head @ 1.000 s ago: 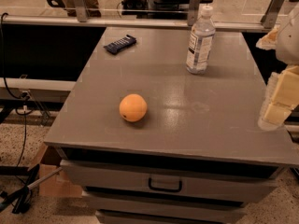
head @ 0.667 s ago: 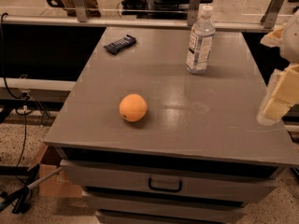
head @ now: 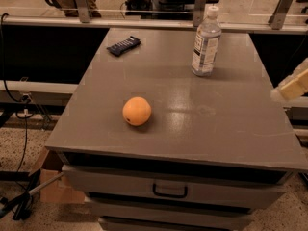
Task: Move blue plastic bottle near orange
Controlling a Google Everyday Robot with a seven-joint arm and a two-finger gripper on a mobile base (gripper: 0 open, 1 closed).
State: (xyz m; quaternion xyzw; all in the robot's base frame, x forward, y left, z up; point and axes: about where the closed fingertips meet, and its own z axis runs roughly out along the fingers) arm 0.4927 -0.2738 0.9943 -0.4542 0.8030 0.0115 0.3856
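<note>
The blue plastic bottle (head: 206, 42), clear with a white cap and a pale label, stands upright at the back right of the grey table top (head: 216, 129). The orange (head: 136, 111) lies at the front left of the middle, well apart from the bottle. Only a cream-coloured part of my gripper (head: 293, 85) shows, at the right edge of the view. It is off the table's right side, to the right of the bottle and nearer the front, and touches nothing.
A dark flat gadget (head: 123, 45) lies at the back left of the table. Below the top is a drawer with a dark handle (head: 170, 191). A cardboard box (head: 53, 186) and cables sit on the floor at left. A metal rail runs behind the table.
My gripper has drawn away to the right, so less of it shows at the edge now. The bottle and the orange have not moved.
</note>
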